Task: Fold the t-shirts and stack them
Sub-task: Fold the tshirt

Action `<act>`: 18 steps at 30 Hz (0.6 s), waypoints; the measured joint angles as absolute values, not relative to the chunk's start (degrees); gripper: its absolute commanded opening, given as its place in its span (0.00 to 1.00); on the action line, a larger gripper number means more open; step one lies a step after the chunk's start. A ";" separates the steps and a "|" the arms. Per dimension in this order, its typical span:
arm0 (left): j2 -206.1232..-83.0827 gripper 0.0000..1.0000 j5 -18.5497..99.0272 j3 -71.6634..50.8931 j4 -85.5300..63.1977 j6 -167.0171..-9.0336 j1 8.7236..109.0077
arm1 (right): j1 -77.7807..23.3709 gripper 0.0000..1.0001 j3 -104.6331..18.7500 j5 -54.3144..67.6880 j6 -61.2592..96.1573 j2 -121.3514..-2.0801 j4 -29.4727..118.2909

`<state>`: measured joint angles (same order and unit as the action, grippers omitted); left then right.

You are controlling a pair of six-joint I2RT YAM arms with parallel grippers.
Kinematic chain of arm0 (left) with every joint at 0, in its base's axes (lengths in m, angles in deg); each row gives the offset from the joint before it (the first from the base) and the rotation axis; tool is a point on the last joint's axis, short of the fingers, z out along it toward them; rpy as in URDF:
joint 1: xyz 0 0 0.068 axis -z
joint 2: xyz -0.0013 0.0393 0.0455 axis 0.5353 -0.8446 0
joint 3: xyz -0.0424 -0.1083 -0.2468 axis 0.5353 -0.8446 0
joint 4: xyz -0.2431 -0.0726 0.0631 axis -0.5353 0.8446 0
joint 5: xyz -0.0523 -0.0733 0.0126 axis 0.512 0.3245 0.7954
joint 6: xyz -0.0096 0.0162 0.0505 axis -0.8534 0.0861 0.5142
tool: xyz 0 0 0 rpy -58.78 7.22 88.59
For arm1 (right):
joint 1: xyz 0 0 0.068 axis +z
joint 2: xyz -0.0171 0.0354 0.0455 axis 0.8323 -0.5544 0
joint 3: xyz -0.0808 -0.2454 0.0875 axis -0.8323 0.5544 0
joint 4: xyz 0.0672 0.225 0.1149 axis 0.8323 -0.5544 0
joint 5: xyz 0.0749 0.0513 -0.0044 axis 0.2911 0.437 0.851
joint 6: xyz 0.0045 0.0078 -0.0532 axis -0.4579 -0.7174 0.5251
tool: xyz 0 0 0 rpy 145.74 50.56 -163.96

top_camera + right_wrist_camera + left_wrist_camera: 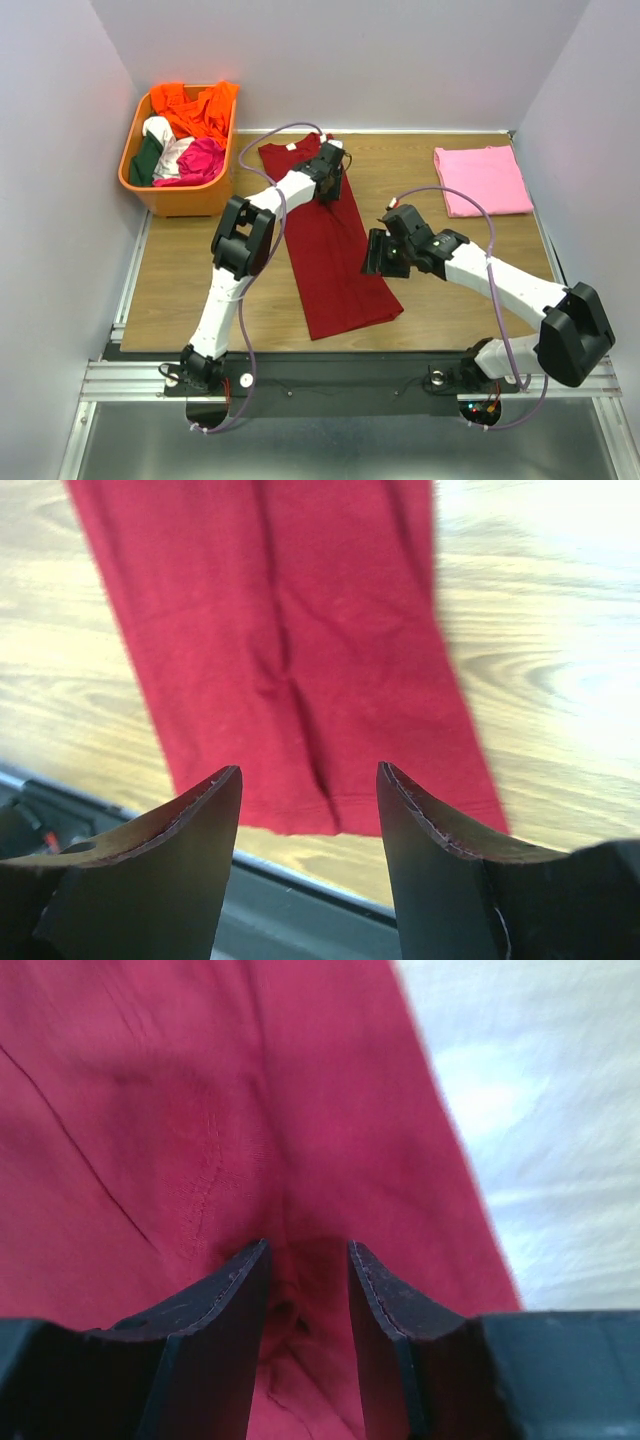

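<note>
One maroon tee (330, 265), long narrow strip (creased lengthwise)

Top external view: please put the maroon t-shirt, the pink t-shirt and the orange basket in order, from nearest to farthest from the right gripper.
1. The maroon t-shirt, in the middle, directly left of the right gripper.
2. The pink t-shirt, folded, at the far right.
3. The orange basket, in the far left corner.

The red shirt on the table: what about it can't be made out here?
- Top view: the left end effector covers part of the maroon t-shirt near its collar.
- Left wrist view: dark shadow between the fingers; whether cloth is pinched is unclear.
- Right wrist view: upper shirt cut off by the frame.
</note>
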<state>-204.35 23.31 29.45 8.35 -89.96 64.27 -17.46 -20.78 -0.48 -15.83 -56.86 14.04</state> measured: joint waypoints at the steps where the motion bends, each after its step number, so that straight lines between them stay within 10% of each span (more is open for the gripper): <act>1: -203.93 0.48 23.79 27.99 8.39 -90.51 64.31 | -17.72 0.62 -20.56 -0.81 -15.66 -56.75 13.89; 18: -154.91 0.45 25.34 -16.19 2.31 -107.54 78.23 | -32.67 0.42 -30.35 2.93 -4.60 -67.81 14.28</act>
<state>-154.91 25.34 -16.19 2.31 -107.54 78.23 -32.67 -30.35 2.93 -4.60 -67.81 14.28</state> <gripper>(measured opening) 0.513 0.478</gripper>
